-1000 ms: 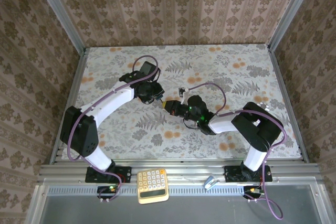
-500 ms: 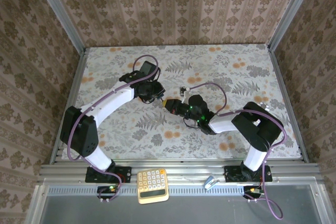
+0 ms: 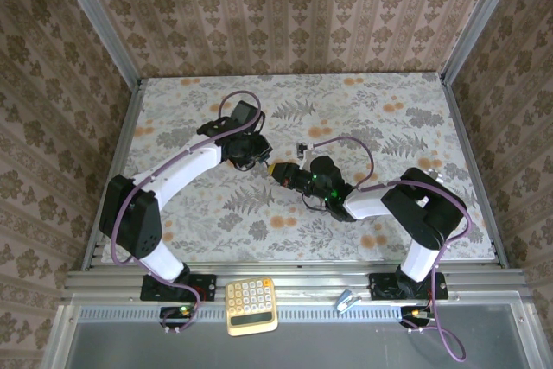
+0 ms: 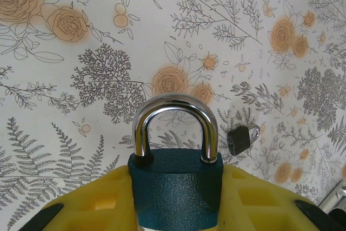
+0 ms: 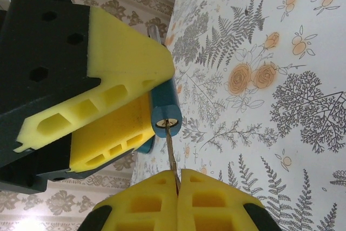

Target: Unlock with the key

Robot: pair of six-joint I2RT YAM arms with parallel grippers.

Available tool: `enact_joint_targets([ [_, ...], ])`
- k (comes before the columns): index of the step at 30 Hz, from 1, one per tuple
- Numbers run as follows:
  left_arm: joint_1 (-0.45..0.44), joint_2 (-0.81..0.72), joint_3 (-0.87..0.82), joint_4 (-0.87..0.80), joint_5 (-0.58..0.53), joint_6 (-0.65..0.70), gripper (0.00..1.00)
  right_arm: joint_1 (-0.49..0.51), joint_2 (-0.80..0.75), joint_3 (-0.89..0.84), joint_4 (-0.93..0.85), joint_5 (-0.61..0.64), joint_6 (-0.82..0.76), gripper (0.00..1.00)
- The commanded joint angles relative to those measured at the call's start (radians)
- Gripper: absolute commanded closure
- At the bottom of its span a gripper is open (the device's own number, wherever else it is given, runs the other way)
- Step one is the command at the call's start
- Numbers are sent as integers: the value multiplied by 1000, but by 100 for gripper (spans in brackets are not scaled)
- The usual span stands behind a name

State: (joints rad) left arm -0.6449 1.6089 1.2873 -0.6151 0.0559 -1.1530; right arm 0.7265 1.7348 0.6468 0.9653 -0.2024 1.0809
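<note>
The right hand [image 5: 179,179], shut tight on the tiny metal key [image 5: 171,147], has stayed still; its tip now meets the keyhole [image 5: 166,123]. The half-shut left hand [image 3: 256,159] squeezes the small blue padlock [image 4: 175,185].

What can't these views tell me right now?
Key head: right wrist view, buried between pads of right gripper.
Blade depth in padlock keyhole: right wrist view, tip too small.
Padlock's lower body: left wrist view, behind left gripper, cut by bottom edge.
Top view: key too small.
</note>
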Motion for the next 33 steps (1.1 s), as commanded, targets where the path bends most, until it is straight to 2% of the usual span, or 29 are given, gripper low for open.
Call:
enact_joint_targets([
  [1,-22,-3,-11,-16,8,-20,69,-6,2,-1,36,80,17,100],
  [12,-32,0,-20,2,21,-30,69,-19,31,-4,119,67,68,100],
  [24,-33,-18,-40,30,47,-60,69,-22,36,-3,133,75,107,100],
  [33,-29,-18,-15,1,53,-48,70,-12,-10,10,4,112,-26,100],
])
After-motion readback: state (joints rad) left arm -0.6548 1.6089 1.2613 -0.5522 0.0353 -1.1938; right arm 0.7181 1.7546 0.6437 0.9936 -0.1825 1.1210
